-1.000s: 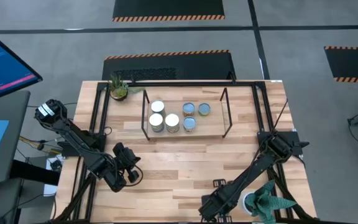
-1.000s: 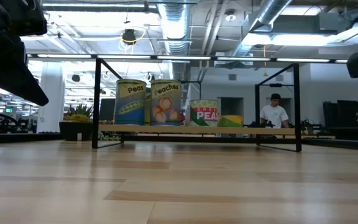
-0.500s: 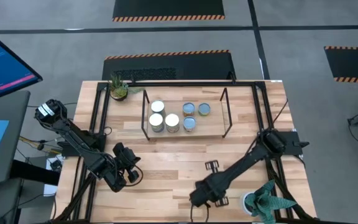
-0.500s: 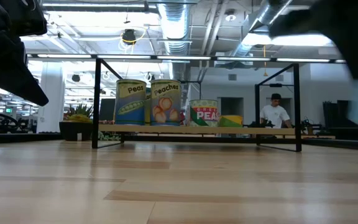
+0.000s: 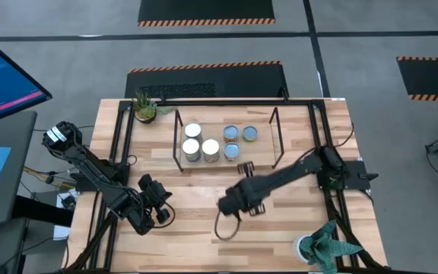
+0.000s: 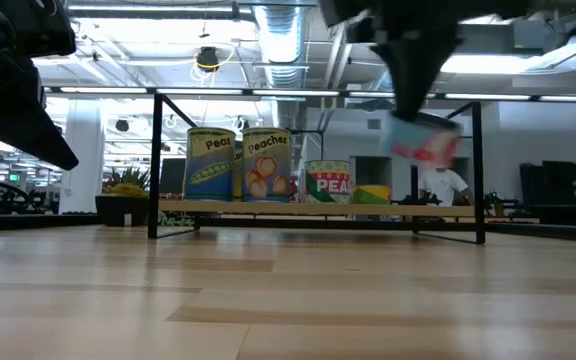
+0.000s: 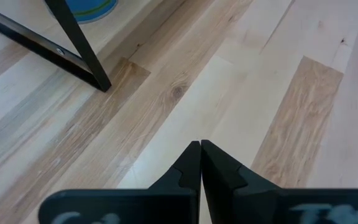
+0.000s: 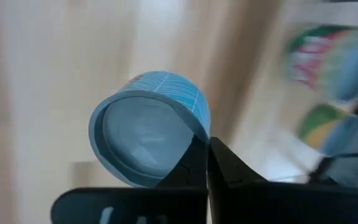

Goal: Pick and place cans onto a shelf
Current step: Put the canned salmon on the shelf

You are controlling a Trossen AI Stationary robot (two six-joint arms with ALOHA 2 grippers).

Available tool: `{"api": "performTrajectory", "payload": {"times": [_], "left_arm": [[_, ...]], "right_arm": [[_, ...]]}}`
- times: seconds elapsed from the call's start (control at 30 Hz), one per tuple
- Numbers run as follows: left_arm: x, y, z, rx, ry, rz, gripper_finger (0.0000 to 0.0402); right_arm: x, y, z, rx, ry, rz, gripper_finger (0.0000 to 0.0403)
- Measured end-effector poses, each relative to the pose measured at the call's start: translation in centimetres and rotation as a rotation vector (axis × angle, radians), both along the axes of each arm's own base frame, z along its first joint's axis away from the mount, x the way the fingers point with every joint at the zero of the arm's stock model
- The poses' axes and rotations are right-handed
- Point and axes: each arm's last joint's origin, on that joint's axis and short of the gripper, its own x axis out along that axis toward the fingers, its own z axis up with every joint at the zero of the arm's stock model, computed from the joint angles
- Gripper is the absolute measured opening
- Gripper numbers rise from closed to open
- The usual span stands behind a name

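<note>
The shelf (image 5: 261, 156), a black rod rack with a light wood board, stands at the table's far middle with several cans (image 5: 211, 149) upright on it. The low view shows their Peas and Peaches labels (image 6: 211, 165) on the shelf (image 6: 438, 211). My right gripper (image 5: 230, 207) is in front of the shelf, shut on a light-blue can (image 8: 148, 134), which shows tilted in the air in the low view (image 6: 423, 140). My left gripper (image 5: 160, 213) waits shut over the table's near left; its fingers (image 7: 200, 149) have nothing between them. My right gripper has the light-blue can by the rim of its round end (image 8: 197, 134), at the free ends of the shut fingers (image 8: 219, 165). The fingers slant steeply down from above. The can hangs tilted beside and below them, clear of the table.
Potted plants stand at the far left corner (image 5: 144, 109) and the near right corner (image 5: 322, 243). A larger black frame (image 5: 322, 129) edges the table. Bare wood lies between the shelf and the near edge. A person (image 6: 453, 185) shows in the room behind.
My right gripper has swung from the near right, beside the plant, toward the table's left and far side and has risen. It has tipped to point more steeply down. The light-blue can, out of sight before, now hangs before the shelf in the low view.
</note>
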Motion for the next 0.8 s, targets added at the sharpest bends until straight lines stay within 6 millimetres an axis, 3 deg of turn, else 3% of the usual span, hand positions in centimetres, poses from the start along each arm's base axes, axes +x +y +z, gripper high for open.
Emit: {"api": "performTrajectory", "payload": {"times": [0.4, 0.53, 0.8], "left_arm": [[0.0, 0.0, 0.0, 0.002, -0.004, 0.001, 0.0000], [0.0, 0.0, 0.0, 0.002, -0.003, 0.002, 0.0000], [0.0, 0.0, 0.0, 0.002, -0.004, 0.001, 0.0000]], "right_arm": [[2.0, -10.5, 0.4, -0.034, 0.058, -0.113, 0.0004], [2.0, -13.7, 0.2, 0.063, 0.087, -0.181, 0.0012], [1.0, -18.5, -2.1, 0.133, 0.148, -0.317, 0.0011]]}}
